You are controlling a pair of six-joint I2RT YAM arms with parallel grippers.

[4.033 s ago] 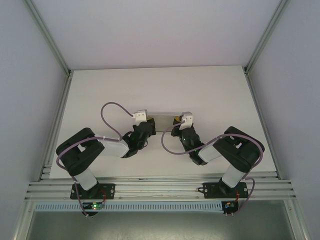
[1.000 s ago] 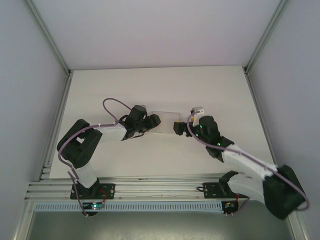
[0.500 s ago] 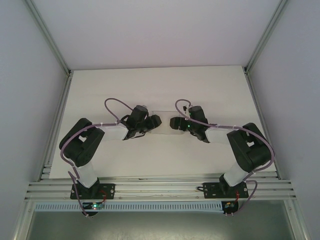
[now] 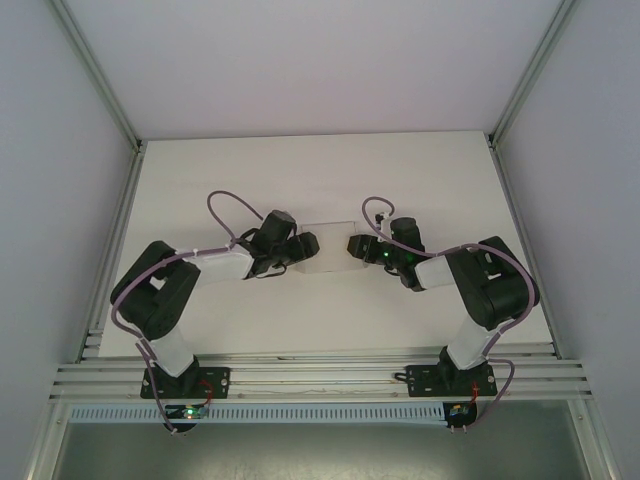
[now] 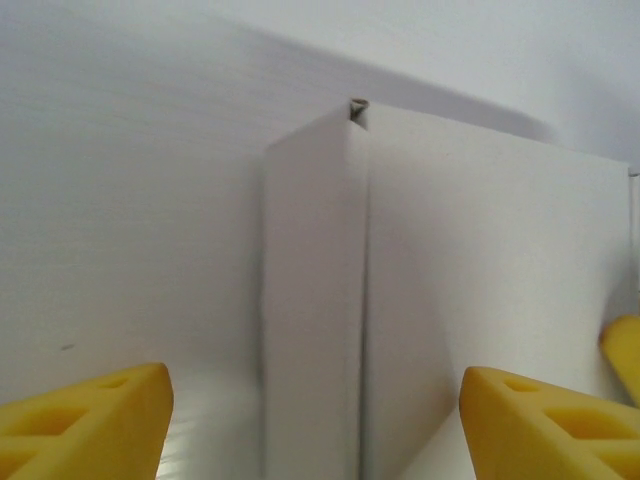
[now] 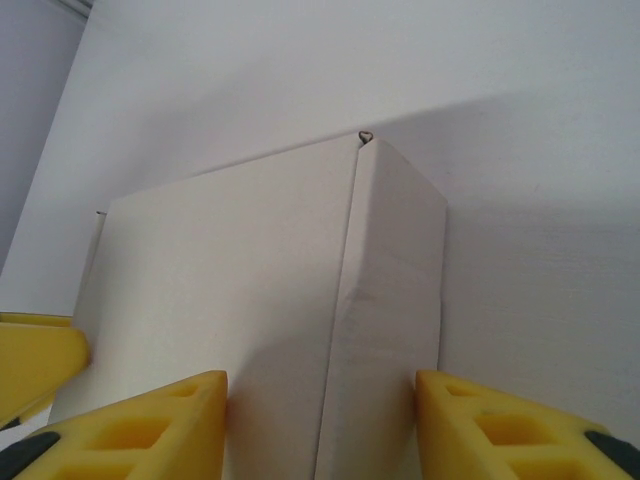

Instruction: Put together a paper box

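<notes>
Right gripper [image 4: 355,245] has opened part way round the box [image 4: 328,240] end, grip can't tell; left gripper [image 4: 305,247] straddles wide, bracing it.

You look at paper box [image 6: 250,300]: thin white card, matt, smooth, creases sharp, small dent on corner fold. Counter [image 4: 200,180]: white, matt, faint fine grain. Left gripper [image 5: 315,390] fingers [image 5: 80,420]: yellow, matt, plastic-looking. Left arm [image 4: 160,290] shell: black plastic, slight sheen. Frame rails [image 4: 320,375]: bare metal, satin.
</notes>
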